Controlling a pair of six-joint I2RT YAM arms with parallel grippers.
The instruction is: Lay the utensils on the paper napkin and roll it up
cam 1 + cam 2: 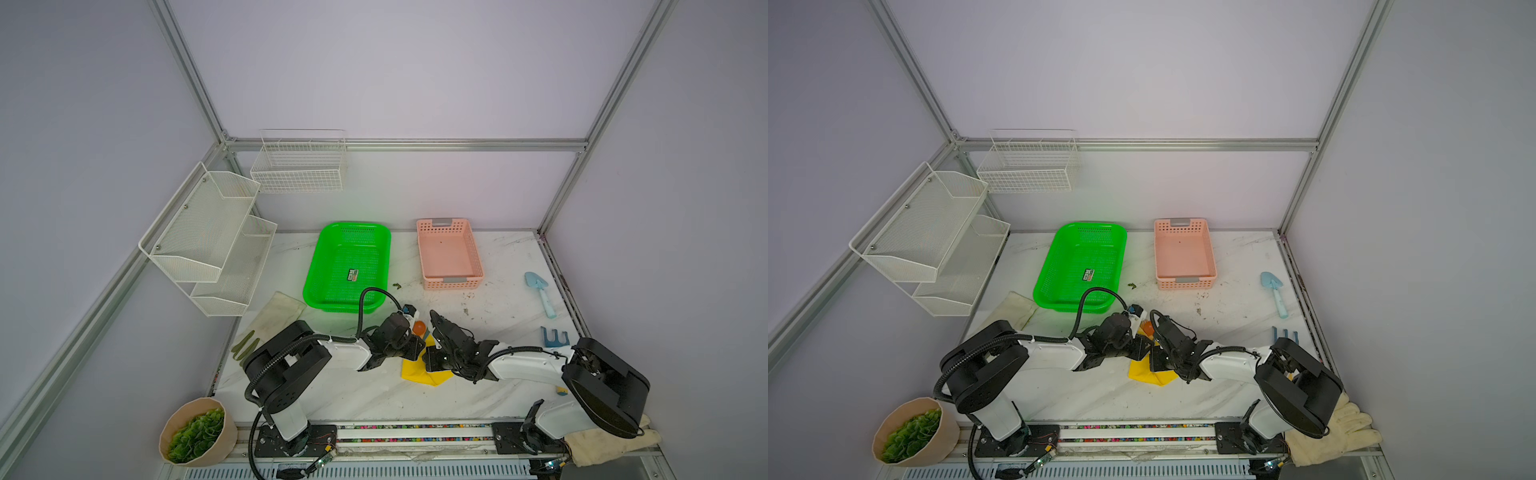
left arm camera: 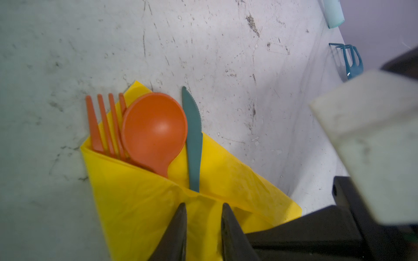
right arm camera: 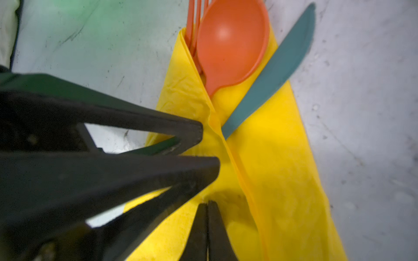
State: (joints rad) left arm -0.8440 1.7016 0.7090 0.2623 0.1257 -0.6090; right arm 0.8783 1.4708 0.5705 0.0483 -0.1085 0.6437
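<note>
The napkin (image 1: 419, 370) lies on the table (image 1: 374, 399) at about 6 o'clock from the table's middle, between the two arms, in both top views. From it the green basket (image 1: 347, 266) sits at 11 o'clock, the pink basket (image 1: 451, 253) at 1 o'clock and the shovel (image 1: 540, 293) at 2 o'clock, all well apart from it.

One flap of the napkin (image 2: 140, 203) is folded over the handles of the utensils. Their heads stick out toward 12 o'clock in a top view, where the spoon (image 1: 419, 327) and a bit of the knife show. In the left wrist view the spoon (image 2: 156, 133) lies between the fork (image 2: 101, 126) and the knife (image 2: 193, 140). Its bowl overlaps the fork's tines. The knife's tip reaches past the paper onto the table, and its handle end slips under the fold.

The left gripper (image 2: 204, 206) has its jaws a little apart, with the tips set on the folded flap. Yellow paper shows in the gap, and I cannot tell whether it nips any. The right gripper (image 3: 207, 203) has its jaws pressed together, with the tips down on the napkin (image 3: 282, 158) just beside the left gripper (image 3: 209, 146). Whether paper is caught between them I cannot tell.
</note>
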